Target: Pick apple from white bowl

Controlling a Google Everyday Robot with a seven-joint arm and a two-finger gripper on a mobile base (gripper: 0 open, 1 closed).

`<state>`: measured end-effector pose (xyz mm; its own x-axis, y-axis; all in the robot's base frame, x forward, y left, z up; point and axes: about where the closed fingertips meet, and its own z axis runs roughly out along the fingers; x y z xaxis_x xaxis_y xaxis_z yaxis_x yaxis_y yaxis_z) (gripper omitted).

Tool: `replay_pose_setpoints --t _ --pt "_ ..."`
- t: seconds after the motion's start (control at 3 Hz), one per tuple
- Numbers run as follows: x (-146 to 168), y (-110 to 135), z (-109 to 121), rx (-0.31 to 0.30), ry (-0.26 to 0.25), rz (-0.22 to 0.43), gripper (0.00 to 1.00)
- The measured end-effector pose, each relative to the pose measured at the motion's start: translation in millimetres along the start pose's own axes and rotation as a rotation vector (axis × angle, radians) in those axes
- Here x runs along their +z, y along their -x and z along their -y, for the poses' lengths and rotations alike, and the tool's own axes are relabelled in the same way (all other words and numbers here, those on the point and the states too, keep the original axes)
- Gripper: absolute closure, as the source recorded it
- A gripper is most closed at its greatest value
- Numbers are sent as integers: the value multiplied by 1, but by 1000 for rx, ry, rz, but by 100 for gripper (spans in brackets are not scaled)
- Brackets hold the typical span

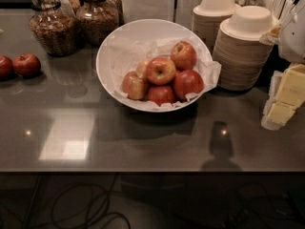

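The gripper is only partly in view, but it is wide open and holding nothing. A white shape (294, 32) at the far right edge may be part of the arm.

The dark counter (143, 142) is glossy, so the white bowl (138, 28) at its middle could slide if it is pushed sideways. Two stacks of paper bowls (245, 51) stand just right of it. An arm coming in from that side could clip and topple them. The paper lining (119, 51) lies crinkled and loose under the fruit, and a low reach might snag it and drag it up.

The apple (160, 70) sits on top of the heap in the middle of the bowl. It touches the red apples (188, 83) around it and a pale apple (142, 68) on its left. With so little room beside it, a finger could land on a neighbour instead. That could roll the apple off its perch or lead to lifting the wrong fruit. Two loose apples (26, 64) at the far left are well apart and unlikely to matter.
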<state>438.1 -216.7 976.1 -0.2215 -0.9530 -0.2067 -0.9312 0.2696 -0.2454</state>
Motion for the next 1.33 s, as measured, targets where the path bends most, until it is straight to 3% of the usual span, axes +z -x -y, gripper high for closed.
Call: replay_pose_setpoints --t 0.33,0.67,1.33 --pt "0 0 0 0 0 1 0" --pt "14 34 12 -40 -7 60 0" --pt "44 144 28 -239 54 256 0"
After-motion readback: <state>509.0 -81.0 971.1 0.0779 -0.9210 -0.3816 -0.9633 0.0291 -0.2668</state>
